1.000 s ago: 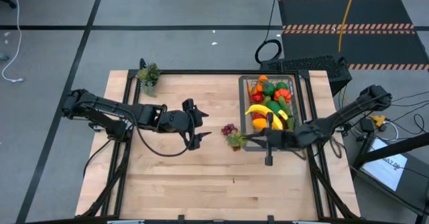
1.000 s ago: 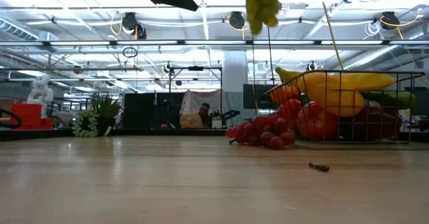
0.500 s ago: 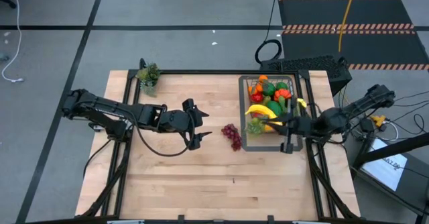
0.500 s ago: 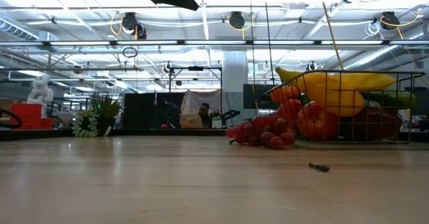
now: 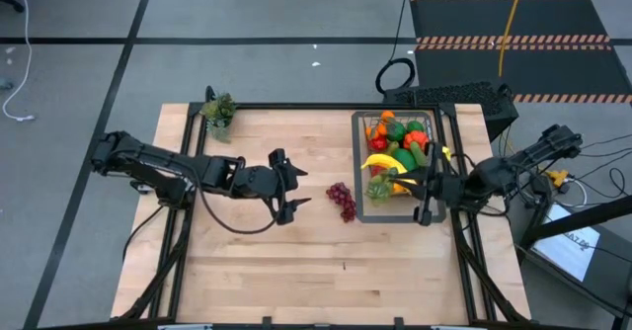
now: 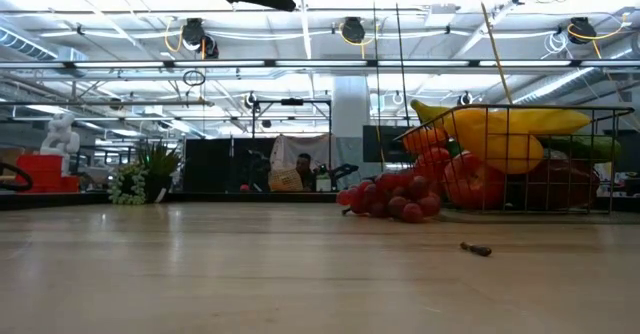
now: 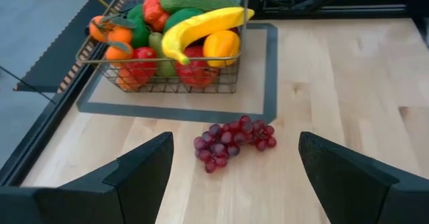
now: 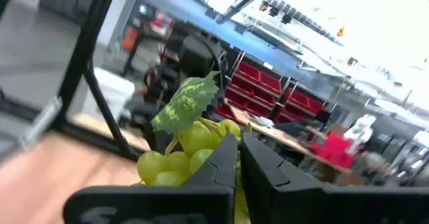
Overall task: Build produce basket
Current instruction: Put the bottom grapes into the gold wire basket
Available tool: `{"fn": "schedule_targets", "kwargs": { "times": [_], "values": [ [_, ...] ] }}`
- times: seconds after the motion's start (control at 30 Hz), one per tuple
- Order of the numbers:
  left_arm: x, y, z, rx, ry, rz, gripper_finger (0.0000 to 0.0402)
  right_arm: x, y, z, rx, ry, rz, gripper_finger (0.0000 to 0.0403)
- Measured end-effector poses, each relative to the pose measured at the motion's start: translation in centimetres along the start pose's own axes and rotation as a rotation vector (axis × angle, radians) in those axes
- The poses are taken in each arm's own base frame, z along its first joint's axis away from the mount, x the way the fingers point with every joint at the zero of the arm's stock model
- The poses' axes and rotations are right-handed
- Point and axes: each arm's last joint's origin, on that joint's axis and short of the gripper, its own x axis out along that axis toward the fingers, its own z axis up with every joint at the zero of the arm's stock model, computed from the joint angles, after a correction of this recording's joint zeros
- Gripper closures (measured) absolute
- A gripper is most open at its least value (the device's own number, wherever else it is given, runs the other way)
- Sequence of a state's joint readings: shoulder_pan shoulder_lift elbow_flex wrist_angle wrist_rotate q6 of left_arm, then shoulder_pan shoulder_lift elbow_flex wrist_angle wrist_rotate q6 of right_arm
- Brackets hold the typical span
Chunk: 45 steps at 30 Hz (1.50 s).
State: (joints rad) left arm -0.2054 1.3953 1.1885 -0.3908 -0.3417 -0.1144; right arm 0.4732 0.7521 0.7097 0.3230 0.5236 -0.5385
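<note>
We hold the green grapes (image 8: 184,153) pinched in the right gripper (image 5: 413,184) over the basket (image 5: 360,132) by the table's right edge; likely light, knobbly, best gripped by the stem; left gripper (image 5: 288,185) gapes mid-table.

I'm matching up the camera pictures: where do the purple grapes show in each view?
High view: purple grapes on the table, just left of the basket.
Low view: right of centre, against the basket.
Left wrist view: centre, before the basket.
Right wrist view: not in it.
Shared landmark: the basket.

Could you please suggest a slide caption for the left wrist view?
Open left gripper faces purple grapes lying on the table beside the filled basket.
</note>
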Motion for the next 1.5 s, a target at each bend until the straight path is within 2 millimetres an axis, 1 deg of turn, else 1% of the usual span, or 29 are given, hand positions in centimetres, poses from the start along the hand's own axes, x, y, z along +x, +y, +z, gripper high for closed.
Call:
{"fn": "schedule_targets", "kwargs": {
  "times": [0.17, 0.33, 0.73, 0.87, 0.97, 1.17, 1.37, 1.5],
  "values": [
    [-0.3, -1.0, -0.1, 0.018, -0.003, -0.029, 0.0078, 0.0, 0.3, -0.5, -0.216, 0.039, 0.029, 0.04],
    [-0.6, -1.8, -0.2, 0.021, -0.005, -0.054, 0.0078, 0.1, 0.5, -0.6, -0.367, 0.051, 0.043, 0.04],
    [-1.4, -3.5, -0.5, 0.007, -0.007, -0.105, 0.0078, 1.3, 1.8, -1.5, -0.809, 0.077, 0.098, 0.04],
    [-1.6, -4.0, -0.6, -0.001, -0.007, -0.119, 0.0078, 1.7, 2.1, -1.7, -0.906, 0.077, 0.108, 0.04],
    [-1.8, -4.4, -0.7, 0.005, -0.012, -0.114, 0.0078, 1.8, 2.3, -1.7, -0.944, 0.076, 0.112, 0.04],
    [-2.0, -4.7, -0.7, 0.014, -0.019, -0.097, 0.0078, 1.8, 2.3, -1.7, -0.95, 0.075, 0.111, 0.04],
    [-2.0, -4.8, -0.7, 0.022, -0.019, -0.096, 0.0078, 1.8, 2.3, -1.7, -0.934, 0.076, 0.111, 0.04],
    [-2.0, -4.8, -0.7, 0.023, -0.02, -0.096, 0.0078, 1.8, 2.2, -1.6, -0.875, 0.07, 0.096, 0.04]
  ]
}}
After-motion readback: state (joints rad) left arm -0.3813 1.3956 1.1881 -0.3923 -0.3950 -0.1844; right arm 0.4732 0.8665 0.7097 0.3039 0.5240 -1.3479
